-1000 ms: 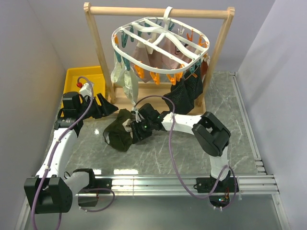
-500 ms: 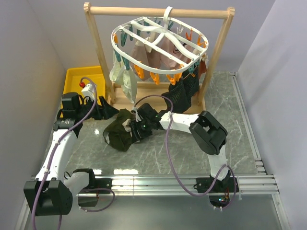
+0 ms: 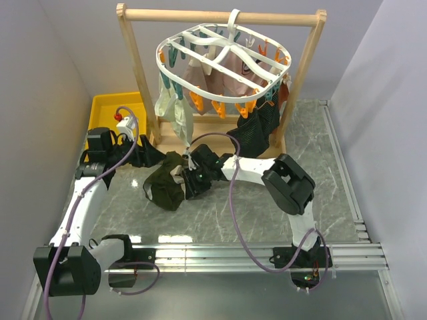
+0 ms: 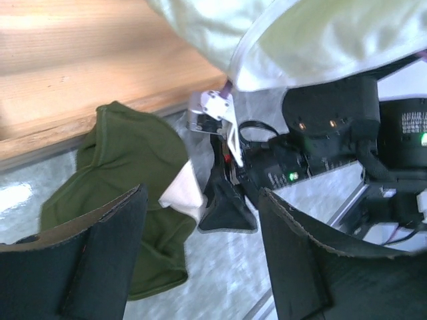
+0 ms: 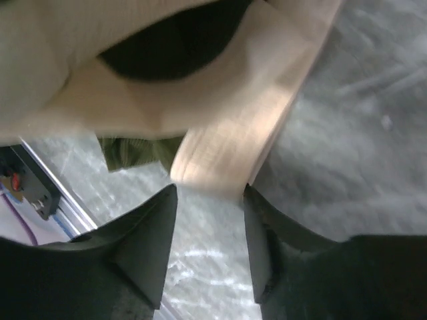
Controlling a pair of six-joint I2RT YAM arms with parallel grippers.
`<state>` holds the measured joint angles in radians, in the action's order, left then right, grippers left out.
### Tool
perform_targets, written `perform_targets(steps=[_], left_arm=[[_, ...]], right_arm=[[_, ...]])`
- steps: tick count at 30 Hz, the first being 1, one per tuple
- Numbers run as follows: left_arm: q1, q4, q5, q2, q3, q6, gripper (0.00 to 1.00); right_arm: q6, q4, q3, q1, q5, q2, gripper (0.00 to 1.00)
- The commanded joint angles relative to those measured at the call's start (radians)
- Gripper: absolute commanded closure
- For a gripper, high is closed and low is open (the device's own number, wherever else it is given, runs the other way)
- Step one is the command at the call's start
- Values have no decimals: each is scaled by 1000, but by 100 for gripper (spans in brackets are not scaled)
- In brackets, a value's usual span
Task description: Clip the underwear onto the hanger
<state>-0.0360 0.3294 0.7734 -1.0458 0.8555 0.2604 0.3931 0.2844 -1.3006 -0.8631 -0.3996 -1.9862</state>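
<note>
The olive-green underwear (image 3: 164, 187) lies crumpled on the marble table in front of the rack; its olive cloth (image 4: 127, 160) and a pale waistband fold (image 4: 183, 192) show in the left wrist view. My right gripper (image 3: 189, 179) is low at its right edge, jaws apart, with the beige waistband (image 5: 230, 140) ending right at the fingertips (image 5: 150, 233). My left gripper (image 3: 153, 157) hovers open just left of and behind the underwear, fingers (image 4: 93, 260) empty. The white oval hanger (image 3: 223, 63) with orange and teal clips hangs from the rail above.
The wooden rail frame (image 3: 220, 15) stands behind, its base board (image 4: 87, 60) close to my left gripper. A black garment (image 3: 257, 130), pale garments (image 3: 170, 110) and a pinkish one (image 3: 227, 77) hang from the clips. A yellow bin (image 3: 119, 107) sits at the back left.
My left gripper has crept right, closer to the underwear. My right gripper has stayed about in place at the waistband, closing its jaws slightly. The hanging garments sway a little.
</note>
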Motion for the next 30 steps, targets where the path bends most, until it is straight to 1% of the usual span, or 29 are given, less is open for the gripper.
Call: perform_targets(steps=[1,2,3,4,6,7,8,9,11,12,14,15,18,19,22,23,24,26,28,30], left_arm=[[-2,49,43,-22,69,-175,27],[-2,75,49,-29,82,-219,28],[-2,133,49,-37,102,-269,29],[-2,167,59,-51,114,-406,30],[-2,277,90,-56,138,-537,31],[-2,322,102,-60,143,-681,32],[-2,365,115,-57,148,-763,32],[-2,438,136,-57,149,-911,33],[-1,493,148,-56,136,-1048,34],[2,516,145,-54,131,-1151,35],[13,533,148,-54,111,-1214,36],[16,533,153,-56,102,-1266,36],[28,496,165,-39,64,-1322,38],[80,464,162,-25,51,-1337,39],[168,398,127,-13,-2,-1382,40],[191,335,115,-16,-27,-1379,41],[234,304,101,-34,-33,-1359,41],[263,240,83,-69,-30,-1339,40],[310,208,76,-138,-10,-1291,39],[358,111,34,-196,-7,-1221,36]], right_arm=[[-14,7,-57,4,-63,-43,56],[-19,12,-66,3,-71,-48,66],[-23,16,-68,4,-82,-42,83],[-45,19,-65,6,-88,-33,92],[-74,48,-48,4,-90,21,100],[-115,68,-36,4,-85,44,100],[-140,87,-29,4,-79,87,100],[-167,132,-23,3,-76,108,100],[-255,174,1,1,-49,170,100],[-323,223,9,-1,-36,184,100],[-384,269,32,-4,11,220,100],[-454,300,44,-4,25,233,100],[-564,329,118,-11,89,300,100],[-585,334,159,-14,100,332,100],[-648,326,240,-19,140,392,100],[-664,337,257,-22,153,401,100],[-695,344,280,-24,180,418,100],[-720,355,311,-24,202,446,100],[-773,354,369,-24,247,515,100],[-824,345,426,-22,281,587,100]])
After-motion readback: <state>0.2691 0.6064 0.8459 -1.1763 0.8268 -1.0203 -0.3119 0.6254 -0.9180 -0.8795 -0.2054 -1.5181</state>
